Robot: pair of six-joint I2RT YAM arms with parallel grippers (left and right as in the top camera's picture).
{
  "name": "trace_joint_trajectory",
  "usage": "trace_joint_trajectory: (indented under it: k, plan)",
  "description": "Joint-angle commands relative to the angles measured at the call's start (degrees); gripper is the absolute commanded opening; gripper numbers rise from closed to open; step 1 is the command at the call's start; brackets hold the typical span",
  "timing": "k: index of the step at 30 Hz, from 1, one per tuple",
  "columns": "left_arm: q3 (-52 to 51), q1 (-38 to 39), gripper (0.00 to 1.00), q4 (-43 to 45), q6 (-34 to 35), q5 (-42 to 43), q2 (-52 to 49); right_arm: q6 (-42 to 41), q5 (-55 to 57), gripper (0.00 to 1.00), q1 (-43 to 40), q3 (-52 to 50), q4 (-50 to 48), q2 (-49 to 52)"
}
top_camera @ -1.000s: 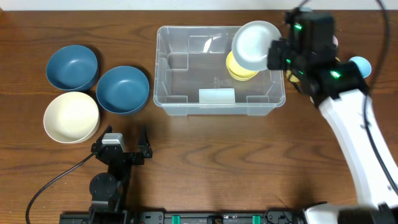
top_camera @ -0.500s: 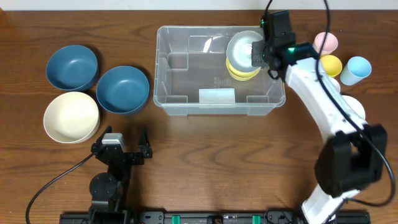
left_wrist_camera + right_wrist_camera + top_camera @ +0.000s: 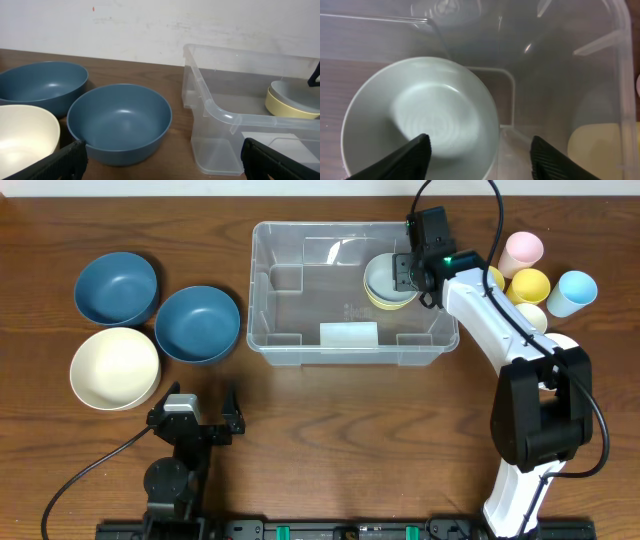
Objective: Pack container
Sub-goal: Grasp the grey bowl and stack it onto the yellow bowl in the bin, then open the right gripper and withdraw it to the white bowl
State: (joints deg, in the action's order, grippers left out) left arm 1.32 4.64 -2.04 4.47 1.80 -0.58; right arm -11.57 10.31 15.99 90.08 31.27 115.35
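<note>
The clear container (image 3: 262, 290) sits at the table's back centre. In its right end a pale grey bowl (image 3: 383, 277) rests nested in a yellow bowl (image 3: 388, 302). My right gripper (image 3: 405, 272) hovers open just above that stack. In the right wrist view the grey bowl (image 3: 420, 120) fills the left, and its right rim passes between the spread fingers of the right gripper (image 3: 480, 155) with gaps on both sides. My left gripper (image 3: 200, 395) stands open near the table's front left, holding nothing. Seen from the left wrist, the left gripper (image 3: 162, 165) faces a blue bowl (image 3: 119, 122) and the container (image 3: 220, 112).
Two blue bowls (image 3: 116, 287) (image 3: 197, 323) and a cream bowl (image 3: 114, 367) lie left of the container. Pink (image 3: 523, 248), yellow (image 3: 530, 283) and light blue (image 3: 573, 290) cups stand right of it, close beside the right arm.
The right arm lowered the pale grey bowl into the container onto the yellow bowl, and its jaws opened off the rim. The left arm stayed still.
</note>
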Motion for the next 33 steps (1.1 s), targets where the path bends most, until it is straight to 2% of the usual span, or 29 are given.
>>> trace_joint_trajectory:
  k: [1,6,11,18,25,30,33]
  plan:
    - [-1.09,-0.24,0.98,-2.01,-0.31,-0.28,0.28,1.2,-0.5,0.69,0.37,2.05,1.38,0.31]
    - [-1.09,-0.24,0.98,-2.01,-0.31,-0.28,0.28,1.84,-1.75,0.7,1.07,6.4,7.8,-0.96]
    - [-1.09,-0.24,0.98,-2.01,-0.31,-0.28,0.28,1.68,-2.93,0.77,3.5,15.8,19.34,-5.51]
    - [-1.09,-0.24,0.98,-2.01,-0.31,-0.28,0.28,-9.88,-2.8,0.86,1.38,23.89,36.44,-15.19]
    - [-1.09,-0.24,0.98,-2.01,-0.31,-0.28,0.28,-16.13,-3.17,0.88,-14.49,24.02,49.07,-25.2]
    - [-1.09,-0.24,0.98,-2.01,-0.31,-0.28,0.28,-18.1,-3.23,0.89,-28.41,23.8,57.11,-26.56]
    - [-1.09,-0.24,0.98,-2.01,-0.31,-0.28,0.28,-19.37,-3.26,0.92,-36.13,21.35,57.86,-26.49]
